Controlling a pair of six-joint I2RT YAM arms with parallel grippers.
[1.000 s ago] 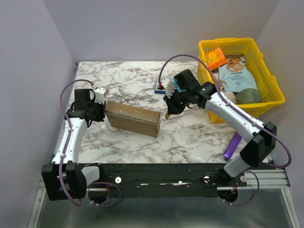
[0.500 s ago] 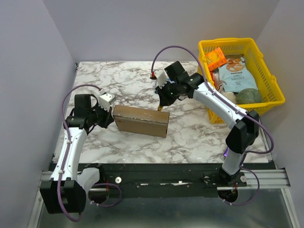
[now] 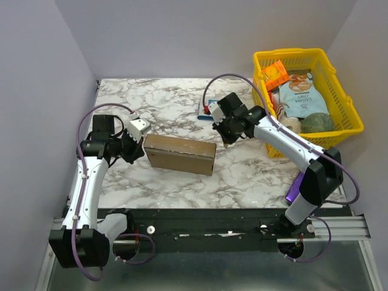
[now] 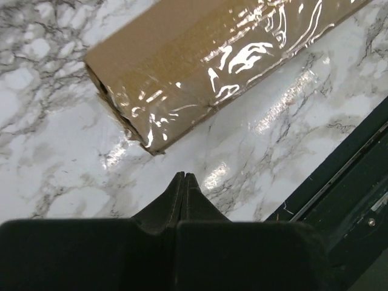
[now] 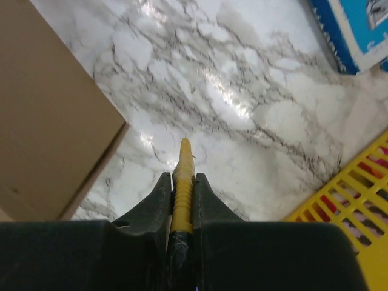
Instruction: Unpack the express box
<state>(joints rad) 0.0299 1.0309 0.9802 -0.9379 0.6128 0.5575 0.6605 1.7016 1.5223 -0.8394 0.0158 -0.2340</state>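
The express box [image 3: 180, 154] is a flat brown cardboard mailer lying closed on the marble table; it also shows in the left wrist view [image 4: 212, 54] with glossy tape along its side, and in the right wrist view [image 5: 48, 121]. My left gripper [image 3: 136, 150] [image 4: 183, 176] is shut and empty, just off the box's left end. My right gripper [image 3: 229, 138] [image 5: 180, 177] is shut on a thin yellow tool [image 5: 184, 159], its tip pointing down over bare table just right of the box's far right corner.
A small blue box with a white label [image 3: 204, 111] [image 5: 357, 30] lies behind the right gripper. A yellow basket [image 3: 303, 56] [image 5: 357, 200] holding snack packs stands at the back right. A purple object [image 3: 297, 187] lies near the right front edge.
The box slid and turned to the right with my left gripper at its left end. My right gripper went over the box's far edge, then back right and lower.
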